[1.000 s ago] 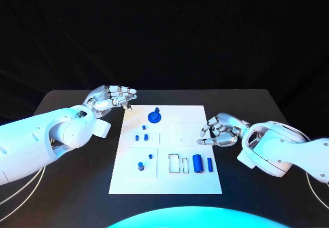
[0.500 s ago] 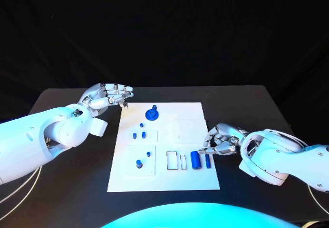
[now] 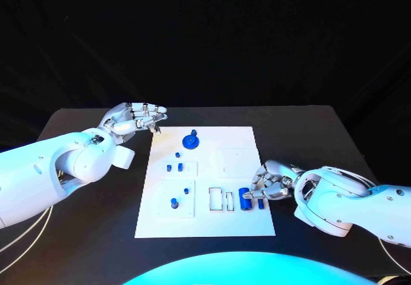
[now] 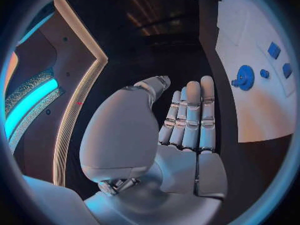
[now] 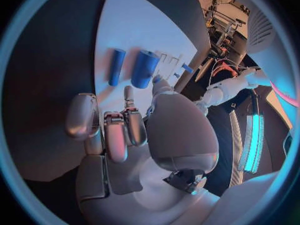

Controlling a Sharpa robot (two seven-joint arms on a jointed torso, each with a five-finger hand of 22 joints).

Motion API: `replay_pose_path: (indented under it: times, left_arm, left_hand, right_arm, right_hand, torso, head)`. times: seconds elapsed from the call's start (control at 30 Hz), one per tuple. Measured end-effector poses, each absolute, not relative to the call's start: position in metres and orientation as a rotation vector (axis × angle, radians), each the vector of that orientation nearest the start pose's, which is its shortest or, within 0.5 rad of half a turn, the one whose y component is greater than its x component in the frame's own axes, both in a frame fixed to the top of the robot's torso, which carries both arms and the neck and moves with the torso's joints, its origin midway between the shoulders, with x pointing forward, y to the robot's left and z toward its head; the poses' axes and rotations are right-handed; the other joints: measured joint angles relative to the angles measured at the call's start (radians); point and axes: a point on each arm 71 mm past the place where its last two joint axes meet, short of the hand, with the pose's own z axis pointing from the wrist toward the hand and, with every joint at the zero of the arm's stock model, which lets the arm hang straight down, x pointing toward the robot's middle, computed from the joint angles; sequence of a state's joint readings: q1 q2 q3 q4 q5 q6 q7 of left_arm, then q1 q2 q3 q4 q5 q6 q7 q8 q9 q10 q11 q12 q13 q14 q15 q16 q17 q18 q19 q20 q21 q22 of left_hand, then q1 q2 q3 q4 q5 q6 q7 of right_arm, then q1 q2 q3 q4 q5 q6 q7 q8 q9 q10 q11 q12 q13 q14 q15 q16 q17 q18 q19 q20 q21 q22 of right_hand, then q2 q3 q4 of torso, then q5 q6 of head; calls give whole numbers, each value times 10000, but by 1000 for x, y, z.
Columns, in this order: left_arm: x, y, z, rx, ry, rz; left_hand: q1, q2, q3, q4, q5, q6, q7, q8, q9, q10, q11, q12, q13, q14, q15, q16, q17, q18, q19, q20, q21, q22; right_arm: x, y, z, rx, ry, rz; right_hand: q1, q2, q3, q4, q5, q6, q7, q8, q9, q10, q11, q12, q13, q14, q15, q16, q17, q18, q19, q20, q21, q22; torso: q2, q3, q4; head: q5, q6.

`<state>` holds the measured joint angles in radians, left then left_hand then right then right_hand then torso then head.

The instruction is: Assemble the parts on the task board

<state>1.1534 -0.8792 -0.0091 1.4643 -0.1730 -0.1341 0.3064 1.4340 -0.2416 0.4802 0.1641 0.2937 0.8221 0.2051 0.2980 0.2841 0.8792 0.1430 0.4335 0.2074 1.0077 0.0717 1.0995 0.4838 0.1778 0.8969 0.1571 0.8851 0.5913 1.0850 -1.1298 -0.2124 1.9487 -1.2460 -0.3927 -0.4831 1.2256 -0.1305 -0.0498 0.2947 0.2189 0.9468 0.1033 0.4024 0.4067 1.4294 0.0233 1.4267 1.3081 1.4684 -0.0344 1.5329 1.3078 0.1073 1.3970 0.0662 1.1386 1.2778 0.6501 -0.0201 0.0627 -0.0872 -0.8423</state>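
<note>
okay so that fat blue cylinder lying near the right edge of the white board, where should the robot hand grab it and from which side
Judging by its pose, grip the fat blue cylinder across its middle, coming down from above. It lies flat on the task board, so its rounded long sides are exposed, though the thin blue rod lies close beside it. The right robot hand, hovering by its far end, is nearest; a pinch between thumb and fingers would probably hold.

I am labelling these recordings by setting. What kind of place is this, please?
Probably a robotics lab or demo booth: a black table before a dark backdrop, a white task board with small blue parts, and lit strips along the wall panels.
</note>
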Motion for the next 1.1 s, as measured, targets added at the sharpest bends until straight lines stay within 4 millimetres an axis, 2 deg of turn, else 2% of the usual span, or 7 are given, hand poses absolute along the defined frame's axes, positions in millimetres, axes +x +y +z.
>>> replay_pose_path:
  times: [0.2, 0.63, 0.8, 0.93, 1.0, 1.03, 1.1]
  left_arm:
    - [490, 233, -197, -9863, 15989, -15299]
    - [490, 234, -197, -9879, 15998, -15284]
    - [490, 234, -197, -9887, 16004, -15272]
    - [490, 234, -197, -9888, 16012, -15273]
    - [490, 234, -197, -9890, 16015, -15271]
    - [490, 234, -197, -9891, 16017, -15270]
    - [490, 235, -197, -9893, 16019, -15268]
  left_hand:
    - [0, 0, -2, 2, 0, -2, 3, 0, 0, 0, 0, 0, 0, 0, 0, 0, 0, -1, -2, 2, -4, 0]
    - [0, 0, -43, 43, 0, -37, 37, 38, 1, -36, 36, 41, 1, 0, 0, 0, 0, 0, -35, 35, -38, -8]
    - [0, 0, -71, 71, 0, -37, 37, 37, 1, -35, 36, 41, 1, 0, 0, 0, 0, 0, -35, 35, -39, -8]
    - [0, 0, -71, 71, 0, -37, 37, 37, 1, -35, 35, 41, 1, 0, 0, 0, 0, -1, -35, 35, -38, -8]
    - [0, 0, -71, 71, 0, -36, 37, 37, 1, -35, 35, 41, 1, 0, 0, 0, 0, -1, -35, 35, -38, -8]
    - [0, 0, -71, 71, 0, -37, 36, 37, 1, -35, 35, 41, 1, 1, 0, 0, 0, 0, -35, 35, -38, -8]
    - [0, 0, -71, 71, 0, -37, 37, 37, 1, -35, 35, 41, 1, 0, -1, 0, 0, -1, -35, 35, -38, -7]
  right_arm:
    - [346, -230, -268, 2850, 21247, 4913]
    - [350, -220, -274, 2477, 21709, 4684]
    - [352, -219, -274, 2238, 21795, 4506]
    - [352, -216, -273, 2004, 21780, 4478]
    - [352, -214, -272, 1901, 21741, 4523]
    - [352, -214, -272, 1875, 21726, 4523]
    - [352, -213, -271, 1868, 21689, 4525]
  right_hand:
    - [-255, 250, -395, 13, 0, 51, -51, 84, -32, 0, 0, 0, -1, -37, -36, 0, -1, 1, 35, -35, 0, 28]
    - [-540, 221, -621, 3, 40, 250, -172, 311, -1, 63, -63, 0, -2, -21, -92, 31, -2, 1, 53, -53, 55, 83]
    - [5, 140, -646, -22, 39, 279, -201, 390, -2, 125, -125, -1, -3, -37, -108, 31, -2, 1, 70, -70, 55, 135]
    - [963, 203, -551, -111, 23, 398, -212, 392, -101, 199, -199, -1, -3, -35, -179, 31, -3, 1, 106, -106, 55, 202]
    - [1453, 208, -389, 3, 15, 446, -261, 352, -204, 235, -232, 29, -4, -10, -205, 31, -3, -25, 161, -161, 99, 242]
    - [1519, 142, -306, 85, 23, 462, -278, 354, -244, 255, -250, 52, -4, 1, -215, 31, -3, -130, 161, -161, 107, 258]
    - [1580, 80, -212, 179, 58, 515, -317, 389, -251, 322, -250, 128, -4, -35, -250, 31, -4, -155, 160, -162, 168, 297]
  torso:
    - [-3, 4, -5]
    - [-1, 4, 6]
    - [-5, -3, 1]
    - [-11, -3, 0]
    - [-11, -3, -1]
    - [-11, -3, -3]
    - [-11, -3, -5]
  head:
    - [16, -16]
    - [13, -58]
    - [14, -76]
    - [16, -78]
    - [8, -78]
    - [4, -78]
    - [0, -78]
